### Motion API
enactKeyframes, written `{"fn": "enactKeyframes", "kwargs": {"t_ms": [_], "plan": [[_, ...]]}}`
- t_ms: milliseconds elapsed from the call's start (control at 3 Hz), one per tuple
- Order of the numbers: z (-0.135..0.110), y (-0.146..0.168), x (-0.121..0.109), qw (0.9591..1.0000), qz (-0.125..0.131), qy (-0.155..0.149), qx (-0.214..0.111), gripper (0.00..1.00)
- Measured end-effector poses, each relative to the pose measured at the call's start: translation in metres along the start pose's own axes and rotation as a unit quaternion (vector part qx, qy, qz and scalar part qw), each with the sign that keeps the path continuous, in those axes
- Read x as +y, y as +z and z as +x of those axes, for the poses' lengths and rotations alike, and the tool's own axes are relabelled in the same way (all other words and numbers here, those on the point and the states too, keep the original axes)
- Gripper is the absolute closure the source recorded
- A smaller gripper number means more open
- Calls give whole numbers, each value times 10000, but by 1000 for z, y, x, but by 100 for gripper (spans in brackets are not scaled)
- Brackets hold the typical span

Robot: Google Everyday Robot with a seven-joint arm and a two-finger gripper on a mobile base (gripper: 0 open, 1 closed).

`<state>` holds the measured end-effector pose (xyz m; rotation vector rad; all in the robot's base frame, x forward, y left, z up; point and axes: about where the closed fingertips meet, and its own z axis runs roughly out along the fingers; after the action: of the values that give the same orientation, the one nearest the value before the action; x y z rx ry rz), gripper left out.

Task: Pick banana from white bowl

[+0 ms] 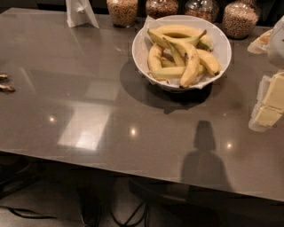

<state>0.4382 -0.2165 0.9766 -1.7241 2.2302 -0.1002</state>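
The white bowl [224, 44] stands at the back right of the grey table, lined with white paper. It holds several yellow bananas [191, 62], piled across each other, some with brown tips. My gripper [267, 106], white and pale yellow, is at the right edge of the view. It hangs over the table to the right of the bowl and a little nearer the front, apart from the bowl and the bananas. Nothing shows in it.
Several glass jars [122, 11] of grains and nuts line the back edge behind the bowl. A white paper item [80, 13] stands at the back left. A pale part of my gripper hangs right of the bowl. Small dark bits [5, 84] lie at the left edge. The table's front edge [133, 170] runs across the lower view.
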Motion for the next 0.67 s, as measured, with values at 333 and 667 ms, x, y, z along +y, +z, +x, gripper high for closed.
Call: {"fn": "enactKeyframes", "kwargs": {"t_ms": [333,667], "plan": [[-2,-2,-1,10000,65,-48,-8,0],[-12,0,-7,9973,216,-696,31,0]]}}
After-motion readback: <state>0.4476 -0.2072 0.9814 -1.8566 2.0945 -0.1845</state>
